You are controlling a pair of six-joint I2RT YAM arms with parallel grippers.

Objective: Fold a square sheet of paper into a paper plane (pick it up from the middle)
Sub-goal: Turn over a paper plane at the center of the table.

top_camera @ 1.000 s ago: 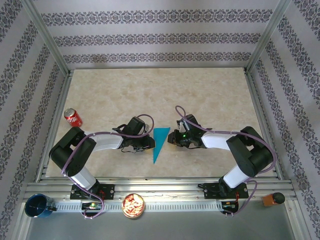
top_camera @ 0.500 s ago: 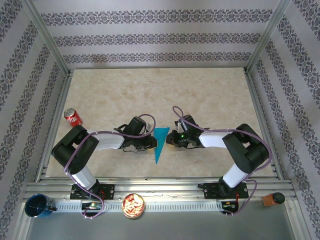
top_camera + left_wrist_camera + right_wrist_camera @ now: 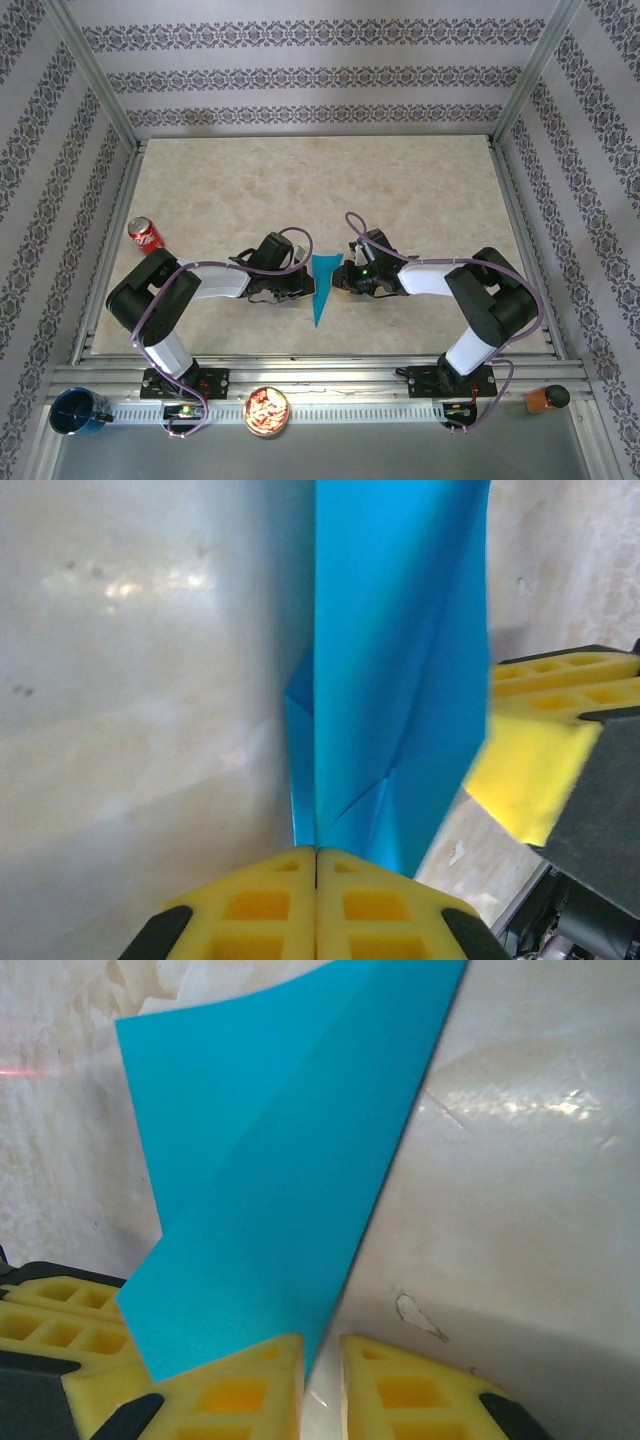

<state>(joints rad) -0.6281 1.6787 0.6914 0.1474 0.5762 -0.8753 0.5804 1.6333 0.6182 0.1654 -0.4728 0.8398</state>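
Top view, mid-table:
- Places the paper plane (image 3: 321, 289) on the marbled table (image 3: 420, 190), wide end away from the arm bases and tip pointing toward them.
- Lies between the two grippers, met from both sides.

Left gripper (image 3: 303, 288):
- Reaches the plane's left edge.
- From the left wrist, shows yellow pads (image 3: 250, 910) pressed flush together, with no gap at the seam.
- Shows the plane's folded edge running straight down into that seam; reads as clamped on the paper at the fold.
- Shows turquoise layers fanning up and to the right of the fold, with one diagonal crease.

Right gripper (image 3: 344, 279):
- Sits against the plane's right edge.
- From the right wrist, shows pads (image 3: 410, 1390) a narrow slit apart, with bare table in the slit.
- Shows a paper flap lifted off the table, lying behind the left-hand pad in that view, its edge dipping into the slit.
- Shows no pinch on the paper; jaws just ajar.

Elsewhere:
- Red soda can (image 3: 145, 236) upright near the table's left edge, well apart from the plane.
- Dark blue cup (image 3: 75, 412) and round bowl of pinkish pieces (image 3: 267, 411) by the front rail.
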